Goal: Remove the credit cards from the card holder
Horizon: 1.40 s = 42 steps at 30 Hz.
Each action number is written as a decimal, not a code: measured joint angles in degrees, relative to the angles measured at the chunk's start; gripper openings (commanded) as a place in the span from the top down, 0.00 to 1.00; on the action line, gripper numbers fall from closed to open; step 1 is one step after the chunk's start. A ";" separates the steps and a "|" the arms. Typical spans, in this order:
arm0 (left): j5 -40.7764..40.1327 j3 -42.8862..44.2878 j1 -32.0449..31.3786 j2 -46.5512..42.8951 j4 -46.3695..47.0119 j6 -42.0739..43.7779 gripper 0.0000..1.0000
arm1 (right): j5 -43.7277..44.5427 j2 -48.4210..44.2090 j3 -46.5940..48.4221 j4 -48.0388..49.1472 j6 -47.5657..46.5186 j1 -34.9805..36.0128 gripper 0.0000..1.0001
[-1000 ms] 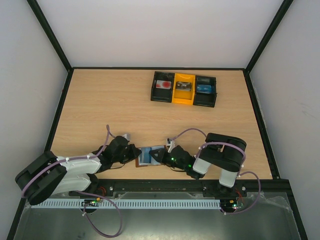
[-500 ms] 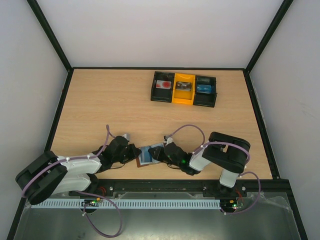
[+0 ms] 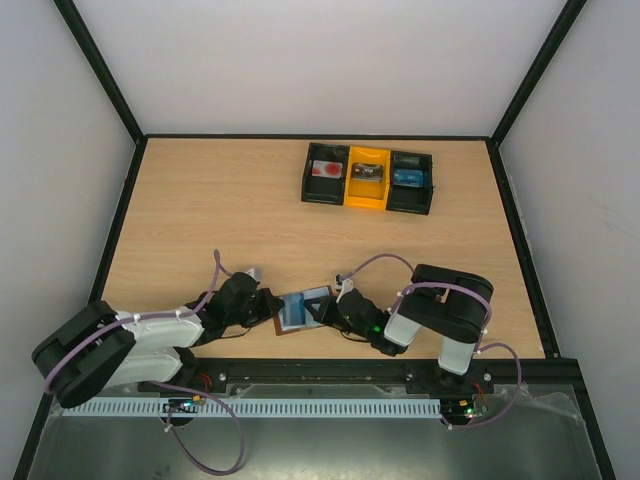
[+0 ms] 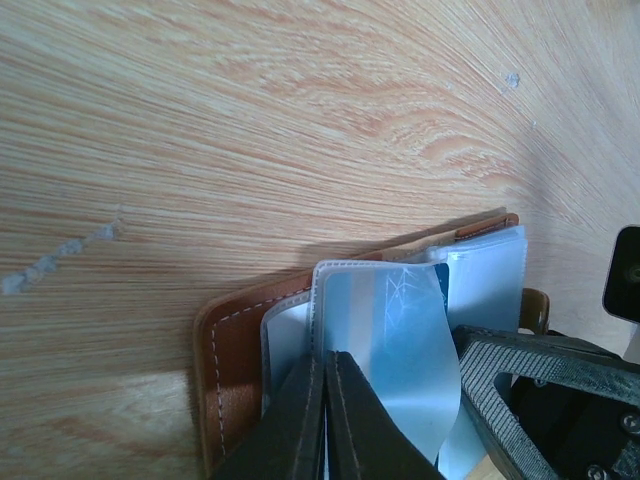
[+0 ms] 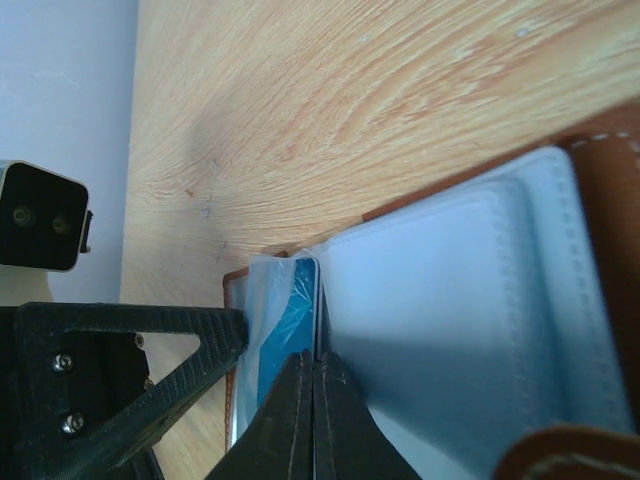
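Left gripper [image 4: 325, 358] held low over table, clamped on holder [image 4: 216, 362] edge; right gripper [image 5: 312, 360] levelled opposite, card [image 5: 284, 340] pinched edgewise.

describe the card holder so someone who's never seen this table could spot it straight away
On the wooden table, look at the near edge, where the left gripper and right gripper meet. The card holder lies between them: a small open brown leather booklet with pale blue sleeves, unlike the black-and-yellow tray at the far side.

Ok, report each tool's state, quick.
Left tool: shut, pinching the card holder.
Right tool: shut at the blue credit card; hold unclear.
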 measured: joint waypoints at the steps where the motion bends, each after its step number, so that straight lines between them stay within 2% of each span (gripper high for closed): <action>1: -0.02 0.00 -0.02 -0.02 -0.07 0.00 0.94 | 0.24 -0.28 -0.22 -0.13 -0.17 0.00 0.98; 6: -0.02 0.37 -0.07 -0.09 -0.63 0.09 0.89 | 1.60 -1.75 -1.05 -1.49 -1.27 0.00 0.98; 11: 0.02 1.38 -0.07 -0.98 -2.45 0.28 0.73 | 1.03 -2.84 -0.96 -3.39 -2.36 0.00 0.94; 17: 0.22 2.49 -0.09 -7.02 -9.38 -0.35 0.55 | -1.62 -2.95 -0.44 -4.11 -2.56 0.02 0.93; 22: 0.48 3.91 -0.17 -10.16 -11.72 -0.83 0.52 | -2.49 -2.93 -0.44 -4.13 -2.40 0.09 0.93; 28: 1.62 4.13 -0.17 -8.55 -9.84 -1.42 0.51 | -2.69 -2.84 -0.44 -4.13 -2.34 0.11 0.93; 30: 1.77 4.11 -0.17 -7.02 -8.96 -1.44 0.53 | -2.71 -2.84 -0.44 -4.13 -2.32 0.11 0.93; 33: 2.08 4.07 -0.17 -4.09 -7.56 -1.55 0.69 | -2.75 -2.84 -0.44 -4.13 -2.19 0.11 0.89; 38: 2.54 3.34 -0.28 1.46 -2.49 -1.75 0.89 | -3.21 -2.36 -0.44 -3.26 -1.51 0.11 0.83; 42: 1.22 1.86 -0.26 4.02 2.36 -2.64 0.97 | -2.80 -1.81 -0.68 -1.66 -0.90 0.07 0.82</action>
